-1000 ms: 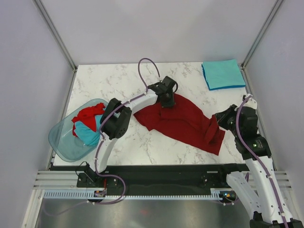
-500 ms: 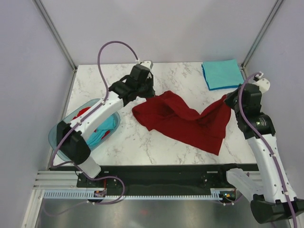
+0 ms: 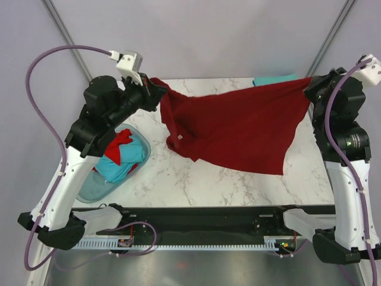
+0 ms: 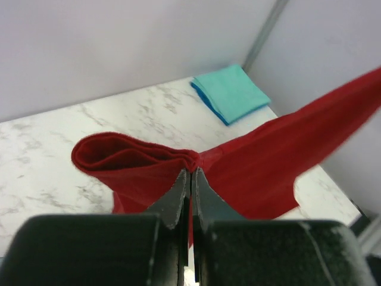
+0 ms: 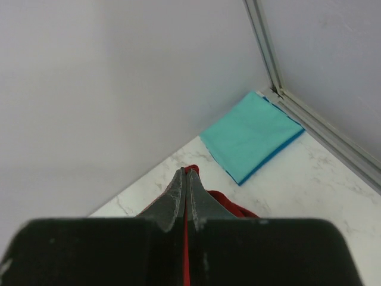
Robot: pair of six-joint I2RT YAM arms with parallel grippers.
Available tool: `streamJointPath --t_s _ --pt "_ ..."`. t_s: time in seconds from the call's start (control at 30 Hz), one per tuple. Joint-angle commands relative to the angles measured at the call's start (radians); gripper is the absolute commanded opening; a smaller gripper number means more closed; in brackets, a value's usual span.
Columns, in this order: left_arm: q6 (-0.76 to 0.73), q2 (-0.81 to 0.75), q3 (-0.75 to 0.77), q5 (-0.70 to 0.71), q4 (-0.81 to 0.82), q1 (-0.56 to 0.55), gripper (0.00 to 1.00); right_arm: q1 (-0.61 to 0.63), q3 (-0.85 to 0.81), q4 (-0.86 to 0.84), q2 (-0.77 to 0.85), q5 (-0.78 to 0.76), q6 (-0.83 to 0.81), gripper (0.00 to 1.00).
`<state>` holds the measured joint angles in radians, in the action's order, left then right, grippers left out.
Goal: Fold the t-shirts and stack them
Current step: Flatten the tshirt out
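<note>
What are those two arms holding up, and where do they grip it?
A dark red t-shirt, stretched between them: left gripper pinches one bunched edge, right gripper the opposite edge.

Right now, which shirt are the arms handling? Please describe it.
Above the marble table, the dark red t-shirt hangs stretched between the left gripper and right gripper. It alone is lifted and spread open; the teal shirt lies folded, bunched shirts sit in the basin.

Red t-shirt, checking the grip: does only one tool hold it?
No, the left tool and right tool each pinch an end of the red t-shirt.
</note>
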<state>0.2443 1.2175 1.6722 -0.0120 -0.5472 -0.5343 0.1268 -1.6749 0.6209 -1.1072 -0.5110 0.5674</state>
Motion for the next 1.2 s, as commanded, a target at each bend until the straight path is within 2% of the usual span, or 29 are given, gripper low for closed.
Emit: streamJointPath --t_s 0.0,0.13,0.2,0.33,0.47,0.5,0.6,0.7,0.77,0.9,1.0,1.17 --pt "0.032 0.034 -0.176 -0.259 -0.031 0.003 0.02 -0.003 0.088 0.048 0.091 -0.057 -0.040 0.00" --pt "0.030 0.103 -0.320 -0.532 0.010 0.002 0.02 -0.004 0.294 0.072 0.191 -0.038 -0.040 0.00" --pt "0.032 0.120 -0.418 -0.597 0.104 0.002 0.02 -0.003 0.357 0.079 0.231 -0.032 -0.035 0.00" --pt "0.006 0.220 -0.474 -0.690 0.184 0.005 0.02 -0.004 0.481 0.082 0.242 0.014 -0.021 0.00" --pt "0.004 0.380 -0.457 -0.658 0.176 0.049 0.07 -0.003 0.517 0.082 0.216 0.023 -0.027 0.00" --pt "0.007 0.393 -0.457 -0.648 0.176 0.060 0.14 -0.004 0.521 0.079 0.208 0.025 -0.029 0.00" --pt "0.010 0.425 -0.462 -0.586 0.176 0.085 0.23 -0.004 0.532 0.066 0.201 0.029 -0.038 0.00" --pt "0.010 0.438 -0.463 -0.554 0.173 0.092 0.24 -0.004 0.549 0.050 0.201 0.052 -0.040 0.00" --pt "0.010 0.447 -0.468 -0.554 0.171 0.092 0.23 -0.004 0.552 0.040 0.201 0.065 -0.037 0.00" --pt "0.016 0.461 -0.480 -0.482 0.153 0.092 0.02 -0.004 0.560 0.026 0.198 0.081 -0.035 0.00" --pt "0.016 0.436 -0.460 -0.402 0.110 0.094 0.02 -0.004 0.546 0.020 0.187 0.071 -0.032 0.00" --pt "-0.046 0.259 -0.323 -0.209 0.055 0.096 0.02 -0.004 0.407 -0.022 0.114 0.094 -0.014 0.00"
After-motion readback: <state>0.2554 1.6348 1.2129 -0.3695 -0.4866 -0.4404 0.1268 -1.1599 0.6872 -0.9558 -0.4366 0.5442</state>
